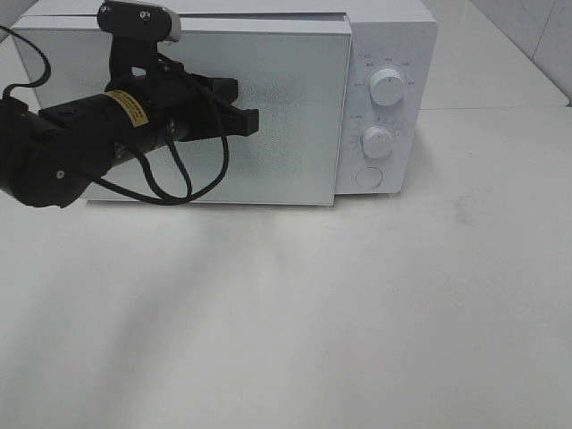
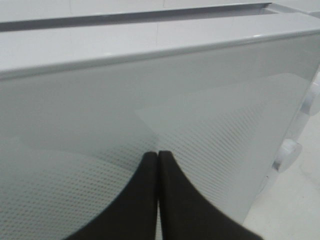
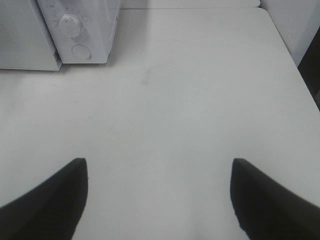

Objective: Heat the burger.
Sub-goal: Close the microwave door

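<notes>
The burger is out of view in all three views. A white microwave (image 1: 393, 36) stands at the back of the table, its frosted door (image 1: 286, 116) turned across its front with a narrow dark gap along the top edge. My left gripper (image 1: 250, 121) is shut and empty, its tips at or very near the middle of the door, as the left wrist view (image 2: 158, 156) shows against the dotted door (image 2: 225, 115). My right gripper (image 3: 159, 165) is open and empty over bare table, out of the exterior view.
The microwave's control panel has two knobs (image 1: 386, 87) (image 1: 377, 141) and a round button (image 1: 368, 178) below them. The white table (image 1: 357, 313) stretches in front. The right wrist view shows the microwave's corner (image 3: 95, 30) far off.
</notes>
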### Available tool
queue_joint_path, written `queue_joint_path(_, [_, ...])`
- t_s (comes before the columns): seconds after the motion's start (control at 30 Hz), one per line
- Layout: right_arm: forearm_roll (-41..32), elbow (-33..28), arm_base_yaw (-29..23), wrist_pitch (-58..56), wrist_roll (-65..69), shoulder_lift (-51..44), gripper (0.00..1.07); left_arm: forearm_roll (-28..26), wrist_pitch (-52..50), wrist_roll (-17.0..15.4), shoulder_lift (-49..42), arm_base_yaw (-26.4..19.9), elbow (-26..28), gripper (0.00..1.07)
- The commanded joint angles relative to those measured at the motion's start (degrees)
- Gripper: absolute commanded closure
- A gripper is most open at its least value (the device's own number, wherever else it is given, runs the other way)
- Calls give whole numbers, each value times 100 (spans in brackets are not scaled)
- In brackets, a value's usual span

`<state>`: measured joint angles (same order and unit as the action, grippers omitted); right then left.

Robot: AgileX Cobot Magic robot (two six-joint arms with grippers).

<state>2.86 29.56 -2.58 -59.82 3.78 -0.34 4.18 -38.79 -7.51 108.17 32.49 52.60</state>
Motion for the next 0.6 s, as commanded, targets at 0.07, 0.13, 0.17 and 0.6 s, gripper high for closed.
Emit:
queue_joint_path(0.07, [11, -17, 23, 52, -57, -143, 32, -235, 132, -29, 160, 29, 309, 107])
queue_joint_path(0.13, [11, -17, 23, 52, -57, -143, 32, -281, 206, -23, 252, 29, 470, 107])
queue_joint_path(0.17, [11, -17, 23, 52, -57, -143, 32, -286, 223, -23, 304, 29, 550, 107])
queue_joint_path(0.6, [11, -17, 23, 52, -57, -143, 32, -418, 286, 11, 705, 29, 1415, 107])
